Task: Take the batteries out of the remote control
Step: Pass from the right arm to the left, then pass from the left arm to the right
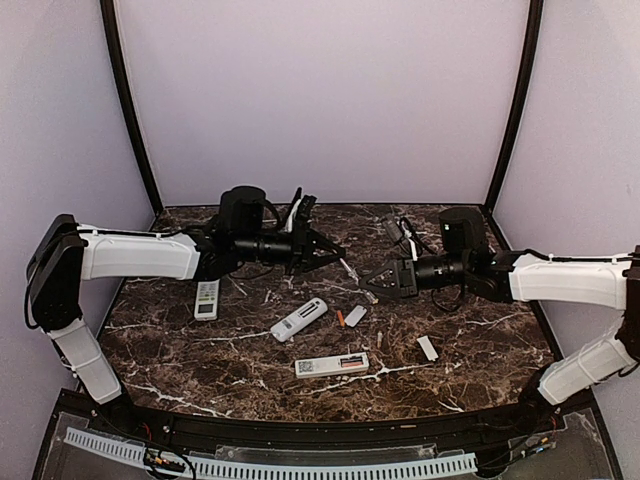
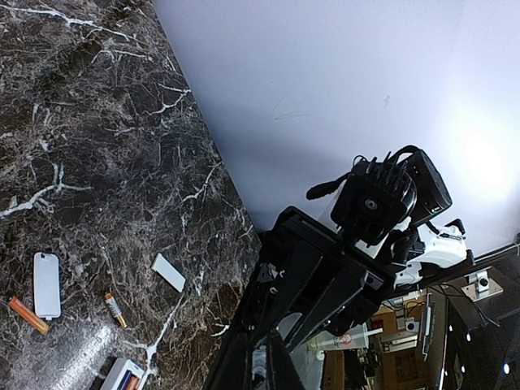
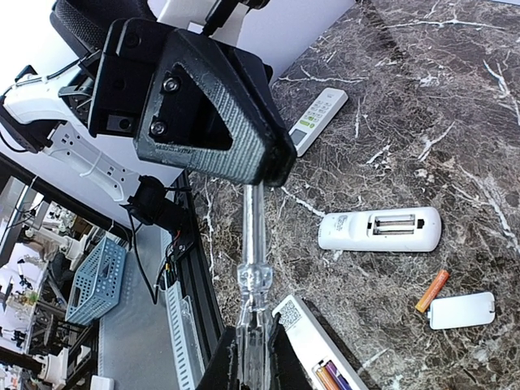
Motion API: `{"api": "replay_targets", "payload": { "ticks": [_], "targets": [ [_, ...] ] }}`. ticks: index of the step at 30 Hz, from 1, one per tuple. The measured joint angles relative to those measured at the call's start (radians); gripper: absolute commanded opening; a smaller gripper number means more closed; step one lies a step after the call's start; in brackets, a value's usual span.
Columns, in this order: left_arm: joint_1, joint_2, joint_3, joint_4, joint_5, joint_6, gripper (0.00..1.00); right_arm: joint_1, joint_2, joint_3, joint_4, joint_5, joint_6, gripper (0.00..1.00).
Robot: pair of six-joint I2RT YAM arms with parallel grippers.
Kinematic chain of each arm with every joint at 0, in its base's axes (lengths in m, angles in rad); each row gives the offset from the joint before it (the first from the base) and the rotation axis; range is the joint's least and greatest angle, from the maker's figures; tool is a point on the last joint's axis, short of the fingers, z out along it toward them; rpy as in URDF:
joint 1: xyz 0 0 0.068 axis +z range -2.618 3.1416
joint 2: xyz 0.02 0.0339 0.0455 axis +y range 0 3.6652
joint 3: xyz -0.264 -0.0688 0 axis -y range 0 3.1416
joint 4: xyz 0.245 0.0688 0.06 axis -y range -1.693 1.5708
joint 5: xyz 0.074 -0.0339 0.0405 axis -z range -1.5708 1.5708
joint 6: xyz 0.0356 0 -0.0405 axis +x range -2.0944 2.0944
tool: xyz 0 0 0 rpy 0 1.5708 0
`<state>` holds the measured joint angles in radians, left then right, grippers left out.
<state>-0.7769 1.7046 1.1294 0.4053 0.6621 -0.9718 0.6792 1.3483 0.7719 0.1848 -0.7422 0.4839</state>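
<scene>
My left gripper and right gripper meet tip to tip above the middle of the table, both shut on a thin clear plastic tool that spans the gap. Below them lies a white remote whose open bay holds batteries. Another remote lies with its bay open and bare. A loose orange battery rests beside a white cover plate. In the left wrist view a second small battery lies on the marble.
A third remote lies face up at the left under the left arm. Another white cover plate sits toward the right front. The dark marble table is walled on three sides, with a black rail along its near edge.
</scene>
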Motion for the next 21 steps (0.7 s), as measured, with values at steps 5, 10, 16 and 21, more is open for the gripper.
{"api": "replay_targets", "payload": {
  "ticks": [5, 10, 16, 21],
  "targets": [
    [0.000, -0.005, -0.013, 0.017, -0.009, -0.004, 0.00, -0.004, 0.000, -0.008, 0.017, 0.001, 0.026, 0.53],
    [0.000, -0.048, -0.056, 0.023, -0.056, -0.004, 0.00, -0.013, -0.012, -0.040, 0.062, 0.039, 0.082, 0.81],
    [0.000, -0.114, -0.087, 0.056, -0.130, -0.008, 0.00, -0.013, -0.154, -0.142, 0.140, 0.171, 0.180, 0.83],
    [0.000, -0.169, -0.138, 0.130, -0.191, -0.028, 0.00, -0.005, -0.276, -0.218, 0.235, 0.312, 0.275, 0.84]
  ]
}}
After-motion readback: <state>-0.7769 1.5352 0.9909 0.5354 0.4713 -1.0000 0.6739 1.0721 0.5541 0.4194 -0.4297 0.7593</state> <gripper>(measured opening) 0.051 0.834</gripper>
